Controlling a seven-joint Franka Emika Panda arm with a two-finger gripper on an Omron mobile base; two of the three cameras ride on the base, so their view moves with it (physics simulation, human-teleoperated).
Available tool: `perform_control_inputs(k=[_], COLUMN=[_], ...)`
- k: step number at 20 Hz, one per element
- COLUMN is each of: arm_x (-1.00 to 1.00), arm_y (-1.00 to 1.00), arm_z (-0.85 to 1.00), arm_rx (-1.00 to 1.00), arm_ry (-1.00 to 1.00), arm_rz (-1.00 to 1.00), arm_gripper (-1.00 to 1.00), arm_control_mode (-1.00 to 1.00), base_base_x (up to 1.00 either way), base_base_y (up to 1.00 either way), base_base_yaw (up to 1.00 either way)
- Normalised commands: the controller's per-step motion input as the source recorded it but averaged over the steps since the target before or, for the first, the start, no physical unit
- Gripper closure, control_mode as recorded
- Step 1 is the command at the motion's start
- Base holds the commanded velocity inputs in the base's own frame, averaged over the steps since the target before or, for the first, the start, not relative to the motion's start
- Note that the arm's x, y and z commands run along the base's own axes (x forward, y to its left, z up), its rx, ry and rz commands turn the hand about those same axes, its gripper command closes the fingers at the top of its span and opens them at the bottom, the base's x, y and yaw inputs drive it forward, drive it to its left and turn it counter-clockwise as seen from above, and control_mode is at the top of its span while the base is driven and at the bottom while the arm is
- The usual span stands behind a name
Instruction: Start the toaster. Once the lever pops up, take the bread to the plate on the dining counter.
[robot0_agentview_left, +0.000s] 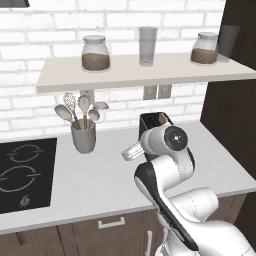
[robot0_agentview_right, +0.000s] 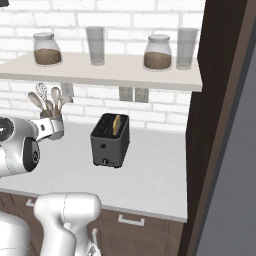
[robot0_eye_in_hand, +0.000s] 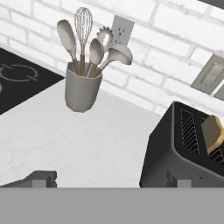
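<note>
One white bench (robot0_agentview_right: 150, 175) carries everything under inspection, with a white brick wall behind it and a dark tall cabinet (robot0_agentview_right: 220, 100) closing off its right end. The toaster (robot0_agentview_right: 110, 140) is taken as the landmark. It stands upright on the bench, back toward the wall and nearer the cabinet end, dark grey and boxy with two slots on top.

Above the toaster, a pale shelf (robot0_agentview_right: 100, 70) runs along the wall and holds two lidded jars (robot0_agentview_right: 157, 52) of brown contents and two clear glasses (robot0_agentview_right: 95, 45).

Well to the left of the toaster, a black cooktop (robot0_agentview_left: 25, 172) is set into the bench.

Between cooktop and toaster, near the wall, a grey holder (robot0_eye_in_hand: 81, 89) stands upright with spoons and a whisk in it.

On the wall behind the toaster sit two grey switch plates (robot0_agentview_right: 134, 94), with a white outlet (robot0_eye_in_hand: 121, 29) further left.

The bread (robot0_agentview_right: 117, 124) stands on edge in the toaster's right-hand slot, its tan top rising above the slot.

The lever (robot0_agentview_right: 105, 161) is a small black tab about halfway up the toaster's narrow front face.

The gripper (robot0_eye_in_hand: 113, 179) hovers above the bench just left of and in front of the toaster; the jaws stand wide apart with nothing between them, one tip near the toaster's front corner.
</note>
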Motion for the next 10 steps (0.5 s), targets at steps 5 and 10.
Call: perform_control_inputs(k=[5, 10], arm_x=[0.0, 0.0], arm_y=[0.0, 0.0], arm_z=[0.0, 0.0], arm_rx=[0.0, 0.0], arm_ry=[0.0, 0.0], arm_rz=[0.0, 0.0], arm_gripper=[-1.0, -1.0], arm_control_mode=[-1.0, -1.0], base_base_x=[0.0, 0.0], base_base_y=[0.0, 0.0], base_base_yaw=[0.0, 0.0])
